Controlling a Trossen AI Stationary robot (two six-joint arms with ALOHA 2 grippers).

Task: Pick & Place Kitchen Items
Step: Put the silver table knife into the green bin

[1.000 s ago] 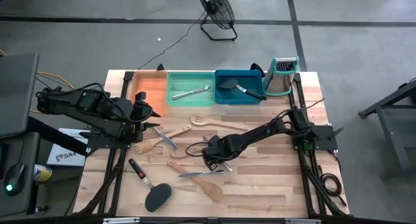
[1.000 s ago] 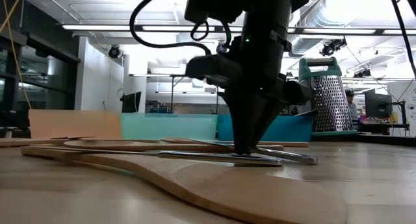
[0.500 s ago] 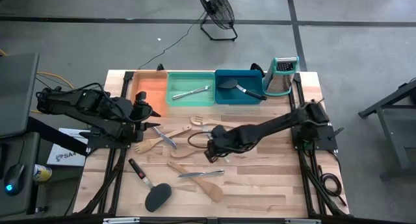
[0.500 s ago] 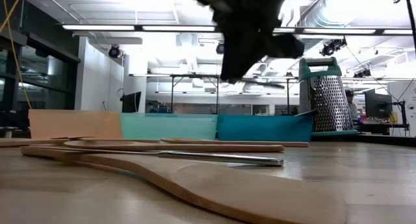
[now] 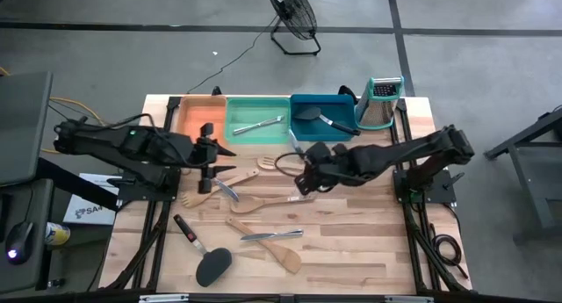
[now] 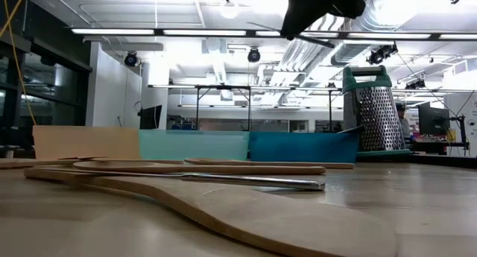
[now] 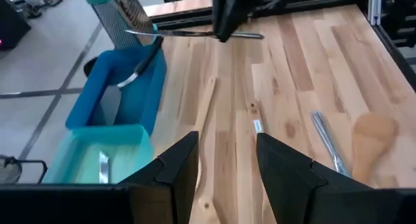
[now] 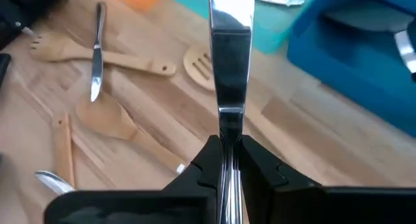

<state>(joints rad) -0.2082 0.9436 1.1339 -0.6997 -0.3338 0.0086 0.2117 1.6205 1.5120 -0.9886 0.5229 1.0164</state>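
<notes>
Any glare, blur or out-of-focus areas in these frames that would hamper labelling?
Low view: the nearest wooden spatula is soft and out of focus; ceiling lights are bright, and the right gripper is a dark silhouette against them. Right wrist view: the silver knife it holds shows strong glare on the blade. High view: evenly lit.

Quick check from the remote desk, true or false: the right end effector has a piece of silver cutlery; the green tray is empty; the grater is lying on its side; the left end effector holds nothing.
1. The right end effector grips a silver utensil. True.
2. The green tray is empty. False: a silver utensil lies in it.
3. The grater lies on its side. False: it stands upright by the blue tray.
4. The left end effector holds nothing. True: its fingers stand apart over the table.
</notes>
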